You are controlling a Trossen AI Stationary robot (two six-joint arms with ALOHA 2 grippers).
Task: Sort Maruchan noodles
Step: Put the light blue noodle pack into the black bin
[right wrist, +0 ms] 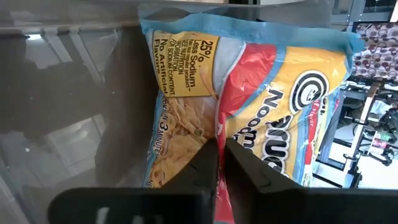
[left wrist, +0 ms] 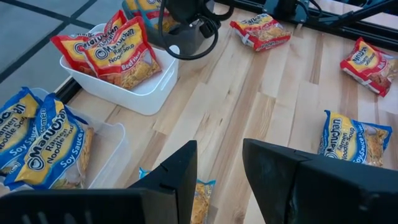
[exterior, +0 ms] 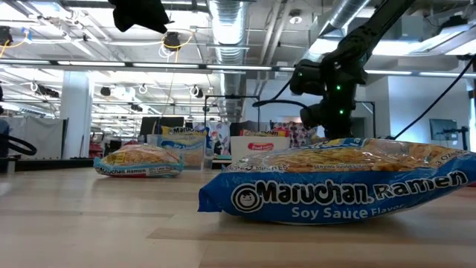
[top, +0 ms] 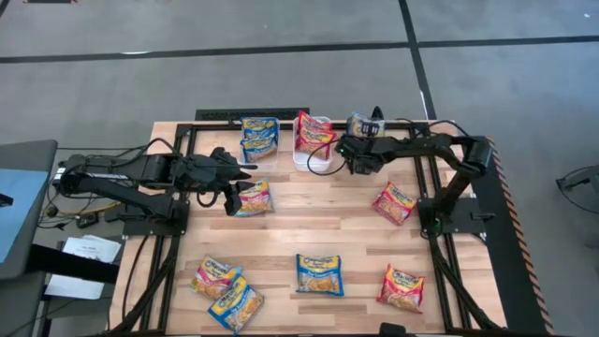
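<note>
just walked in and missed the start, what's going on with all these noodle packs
Two robot arms are sorting ramen packets into bins at the table's far edge. The right gripper holds a blue-and-yellow packet pinched between its fingers, over by the far bins. The left gripper hovers with jaws apart above a packet on the table. The clear bin has soy sauce packs, the white bin red ones. Six packets remain loose on the table.
</note>
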